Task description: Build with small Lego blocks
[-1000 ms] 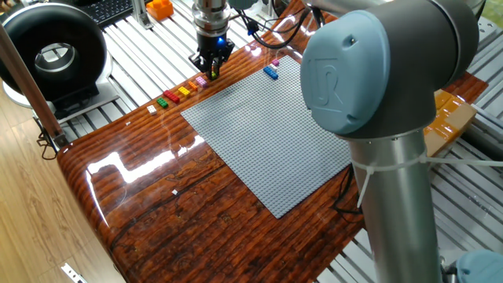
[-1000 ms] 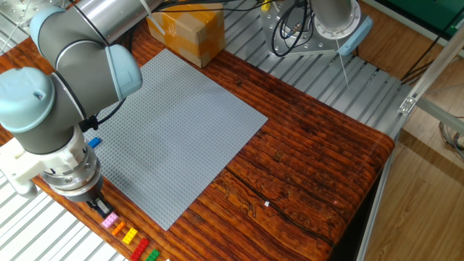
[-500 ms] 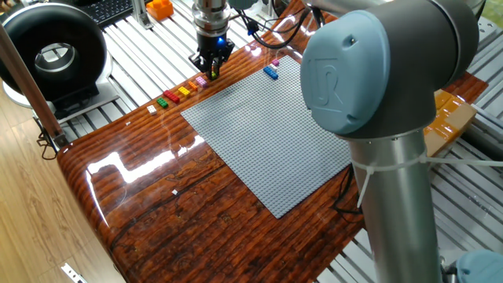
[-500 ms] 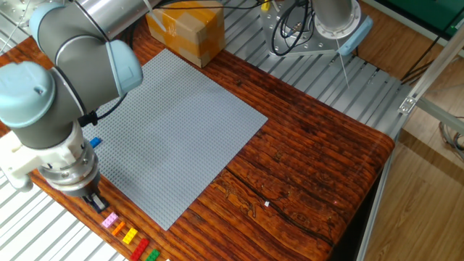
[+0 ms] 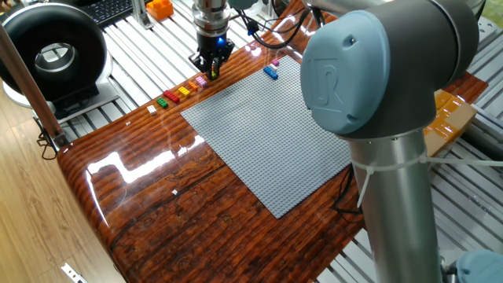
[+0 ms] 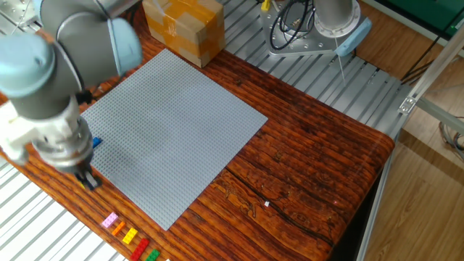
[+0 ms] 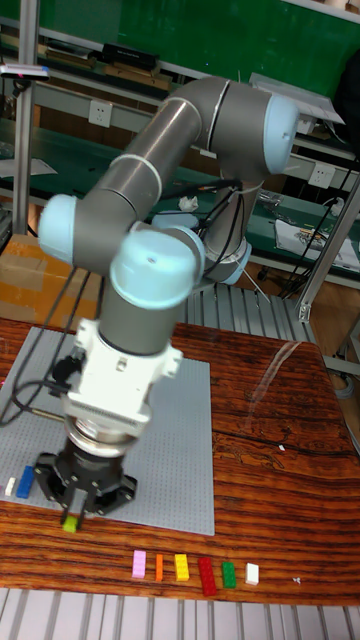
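My gripper (image 7: 72, 512) hangs over the wood just in front of the left part of the grey baseplate (image 7: 175, 450), shut on a small yellow-green Lego block (image 7: 70, 522). From the side, the gripper (image 5: 211, 72) shows a yellow bit at its tips. In the other fixed view the gripper (image 6: 88, 180) is blurred beside the baseplate (image 6: 174, 123). A row of small Lego blocks lies on the wood in front: pink (image 7: 139, 565), orange (image 7: 159, 567), yellow (image 7: 181, 567), red (image 7: 207, 575), green (image 7: 228, 574), white (image 7: 252, 573). A blue block (image 7: 26, 482) and a white one (image 7: 10, 487) sit at the plate's left edge.
A cardboard box (image 6: 185, 25) stands behind the baseplate. A black round device (image 5: 51, 55) and a bigger orange object (image 5: 159, 8) sit on the slatted metal beyond the block row (image 5: 181, 92). The arm's own upper body (image 5: 385, 94) blocks the right of that view.
In the other fixed view the gripper has risen and moved away from the block row toward the blue block at the plate's edge. The row itself lies as before.
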Controlling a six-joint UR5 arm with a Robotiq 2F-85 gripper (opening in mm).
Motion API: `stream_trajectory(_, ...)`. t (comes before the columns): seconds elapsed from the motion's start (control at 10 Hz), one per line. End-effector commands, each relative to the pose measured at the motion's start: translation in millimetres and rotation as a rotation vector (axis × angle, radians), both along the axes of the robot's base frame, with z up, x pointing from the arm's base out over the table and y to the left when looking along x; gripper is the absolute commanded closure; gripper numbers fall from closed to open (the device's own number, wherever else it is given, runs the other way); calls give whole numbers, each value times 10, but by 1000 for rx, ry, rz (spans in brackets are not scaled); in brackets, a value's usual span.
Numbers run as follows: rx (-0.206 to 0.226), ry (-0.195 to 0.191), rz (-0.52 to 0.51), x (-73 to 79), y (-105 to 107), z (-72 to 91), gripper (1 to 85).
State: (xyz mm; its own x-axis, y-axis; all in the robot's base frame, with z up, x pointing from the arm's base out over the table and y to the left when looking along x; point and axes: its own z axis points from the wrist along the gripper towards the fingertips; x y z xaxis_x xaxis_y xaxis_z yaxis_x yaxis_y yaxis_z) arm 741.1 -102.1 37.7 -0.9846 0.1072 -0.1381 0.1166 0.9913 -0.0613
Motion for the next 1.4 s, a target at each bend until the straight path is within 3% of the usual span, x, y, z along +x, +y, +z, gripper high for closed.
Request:
stream_trajectory(0.0, 8, -25, 31, -242, -351, 48, 847)
stream_trajectory(0.3, -15, 17, 17, -537, -518, -39, 847)
stream_trajectory(0.4, 0, 16, 14, -573, -499, -98, 847)
stream_trajectory(0.7, 31, 25, 4, -618, -425, -144, 847)
stream_trajectory(1.3, 49, 18, 2, -600, -381, -179, 847)
